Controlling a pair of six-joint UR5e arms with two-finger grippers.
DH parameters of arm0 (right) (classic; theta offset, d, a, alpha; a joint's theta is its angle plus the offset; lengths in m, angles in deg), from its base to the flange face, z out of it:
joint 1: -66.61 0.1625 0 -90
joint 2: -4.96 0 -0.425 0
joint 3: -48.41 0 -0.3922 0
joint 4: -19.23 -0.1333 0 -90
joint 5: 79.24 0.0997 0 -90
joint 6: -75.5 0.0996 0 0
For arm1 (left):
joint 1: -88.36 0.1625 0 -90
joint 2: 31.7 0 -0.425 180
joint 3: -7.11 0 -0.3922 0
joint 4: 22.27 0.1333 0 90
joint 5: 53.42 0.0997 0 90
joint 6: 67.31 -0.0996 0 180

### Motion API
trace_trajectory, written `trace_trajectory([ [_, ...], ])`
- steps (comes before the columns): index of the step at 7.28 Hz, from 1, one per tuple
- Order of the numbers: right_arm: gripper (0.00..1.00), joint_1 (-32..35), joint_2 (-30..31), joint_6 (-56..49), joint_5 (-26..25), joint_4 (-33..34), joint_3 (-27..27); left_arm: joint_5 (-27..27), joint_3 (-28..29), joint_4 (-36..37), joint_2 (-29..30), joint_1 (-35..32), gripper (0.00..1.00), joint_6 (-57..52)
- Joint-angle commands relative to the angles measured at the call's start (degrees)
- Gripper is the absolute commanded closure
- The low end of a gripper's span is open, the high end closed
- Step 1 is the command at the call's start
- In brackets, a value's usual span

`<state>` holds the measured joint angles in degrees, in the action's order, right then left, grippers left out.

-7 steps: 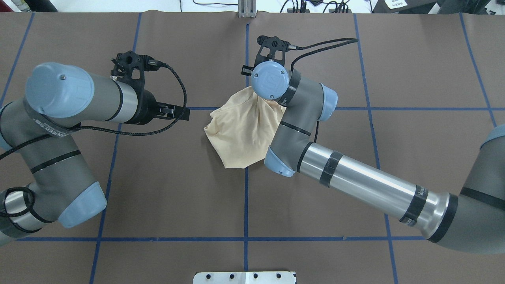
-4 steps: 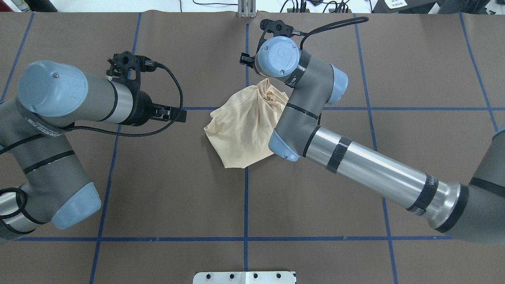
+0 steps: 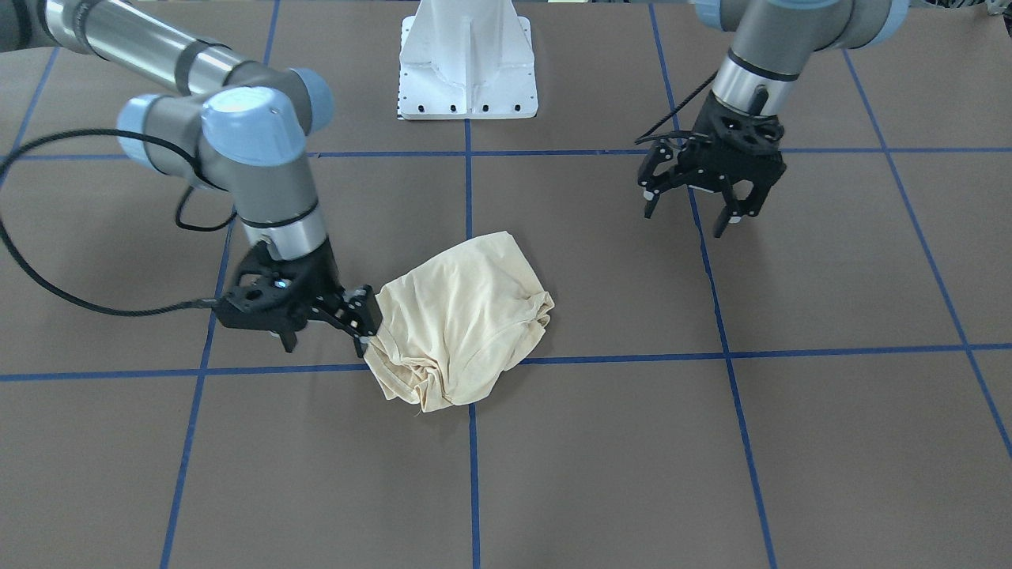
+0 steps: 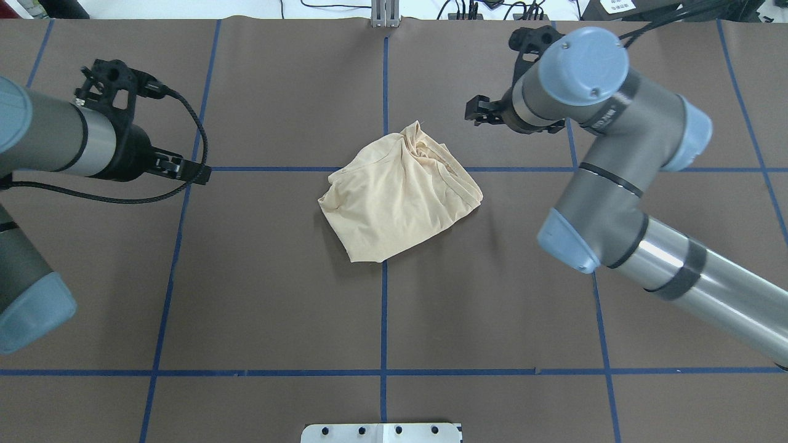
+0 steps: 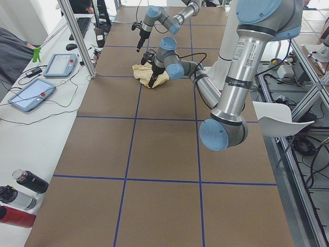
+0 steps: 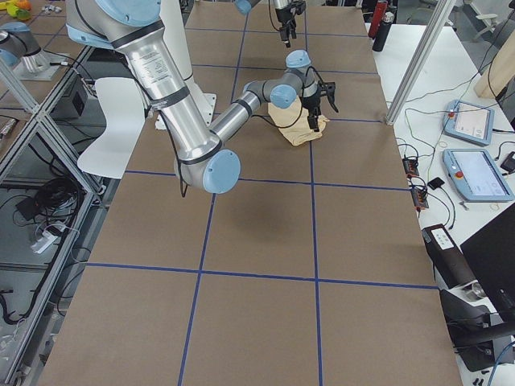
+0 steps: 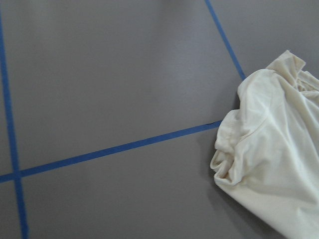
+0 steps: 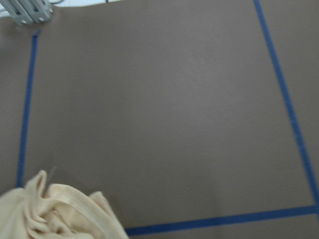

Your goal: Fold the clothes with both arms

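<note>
The clothes are one cream shirt (image 4: 400,197), crumpled in a heap at the table's middle, print hidden. It also shows in the front view as the shirt (image 3: 462,324), at the right edge of the left wrist view (image 7: 269,149) and in the lower left corner of the right wrist view (image 8: 55,214). My left gripper (image 3: 688,221) hangs open and empty, well away from the shirt; overhead the left gripper (image 4: 194,172) is far to the shirt's left. My right gripper (image 3: 326,336) is open with one finger at the shirt's edge in the front view. Overhead the right gripper (image 4: 480,115) stands apart, beyond the shirt's far right corner.
Blue tape lines (image 4: 383,320) grid the brown table. The white pedestal base (image 3: 468,59) stands at the robot's side. A metal post (image 4: 385,15) rises at the far edge. Tablets (image 5: 31,95) and bottles (image 5: 20,198) lie beside the table.
My right arm has lifted off the shirt and swung away to the right, uncovering the shirt's right side. My left arm has drawn back to the left. The shirt has stayed in place.
</note>
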<state>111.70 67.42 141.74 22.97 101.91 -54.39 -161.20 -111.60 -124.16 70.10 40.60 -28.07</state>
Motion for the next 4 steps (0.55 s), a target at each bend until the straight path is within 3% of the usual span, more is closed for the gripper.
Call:
trace_trajectory([
  [1,0.00,8.55,17.19,-12.91,9.97,2.66,-13.79,-6.70,-0.39,0.11,-8.77,-12.72,0.00,-19.35],
  [2,0.00,14.78,23.79,-23.07,14.98,2.13,-14.44,-12.49,0.31,0.11,-12.64,-21.15,0.00,-28.08],
  [4,0.00,29.10,35.23,-45.65,24.03,2.21,-13.14,-16.93,1.19,0.11,-20.02,-32.62,0.00,-31.24],
])
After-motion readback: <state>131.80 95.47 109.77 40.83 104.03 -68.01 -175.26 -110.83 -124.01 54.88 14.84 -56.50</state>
